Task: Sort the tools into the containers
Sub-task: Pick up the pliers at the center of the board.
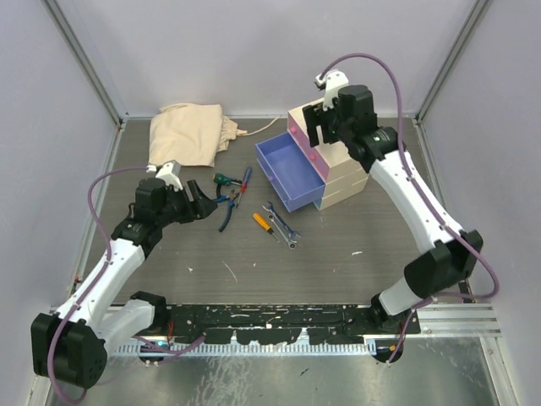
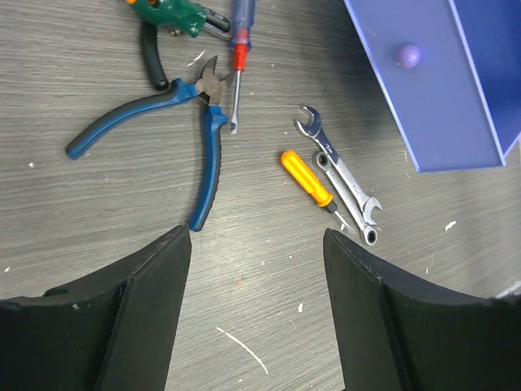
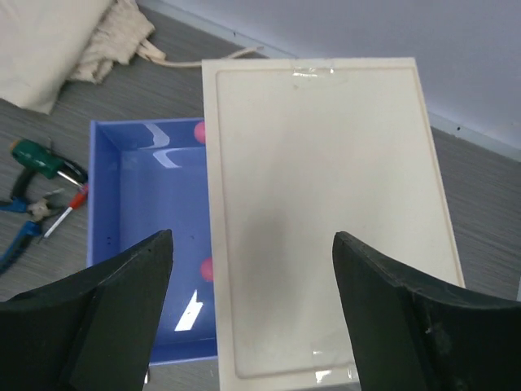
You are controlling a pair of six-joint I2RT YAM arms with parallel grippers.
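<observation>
Top view: the tools all sit in a loose bunch mid-desk, just left of the cream chest. The blue drawer is pulled way out towards them, and the pink drawer above it is shut. The left pincer hovers by the bunch, spread apart and holding nothing. The right pincer hangs over the chest, also spread wide with nothing in it. A beige cloth bag is at the back left.

Left wrist cam: the fingers are wide apart over bare desk. Just past them lie the blue-handled pliers, the orange-handled screwdriver and two silver spanners touching each other. The green-handled screwdriver is at the top edge.

Right wrist cam: it looks down on the chest lid, fingers gaping either side, with the blue drawer open on the left.
</observation>
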